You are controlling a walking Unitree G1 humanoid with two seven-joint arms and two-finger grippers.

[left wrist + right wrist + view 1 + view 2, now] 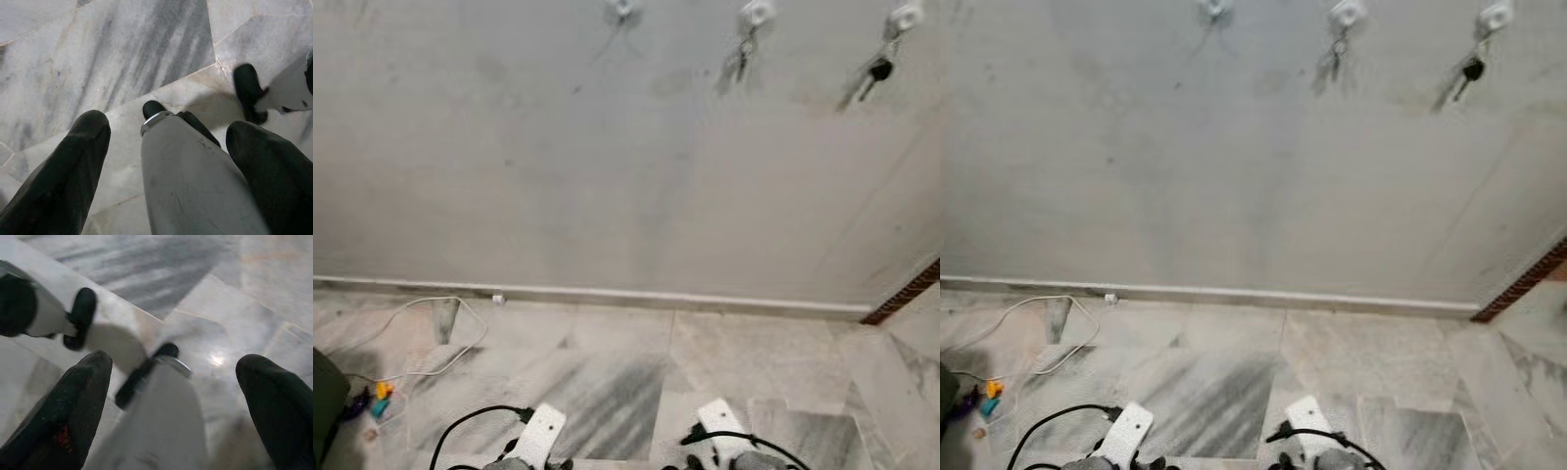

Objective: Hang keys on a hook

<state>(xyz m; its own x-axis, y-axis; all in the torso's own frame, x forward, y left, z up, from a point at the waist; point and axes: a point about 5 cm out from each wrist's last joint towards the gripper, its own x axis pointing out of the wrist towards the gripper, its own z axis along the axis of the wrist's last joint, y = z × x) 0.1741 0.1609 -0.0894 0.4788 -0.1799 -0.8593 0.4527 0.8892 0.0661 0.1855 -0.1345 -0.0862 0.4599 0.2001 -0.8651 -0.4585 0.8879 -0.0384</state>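
While facing a grey wall (607, 176) from the marble floor (636, 362):

- Hooks: three white hooks at top of wall. Left hook (622, 8) bare. Middle hook (756, 13) carrying silver keys (744, 54). Right hook (905, 17) carrying a black-headed key (878, 71).
- Keys: both sets hanging flat against wall, well above floor, well apart from both arms.
- Skirting: white strip (685, 296) along wall base; brick edge (911, 291) at far right.
- Floor items: white cable (460, 343) looped at left, ending at a small white plug (498, 299) by the skirting; small coloured bits (380, 399) near a dark object (325, 401) at left edge.
- Arms: left arm (536, 436) and right arm (724, 431) low at bottom of head views, each trailing a black cable, both hanging over the floor.
- Left pincer (166, 152): fingers (73, 166) spread wide, nothing between them but a silver leg and black foot of the robot itself, seen against marble. State: open, empty.
- Right pincer (173, 391): fingers (73, 401) likewise spread wide, pointing at floor, robot's own leg and foot below. State: open, empty.
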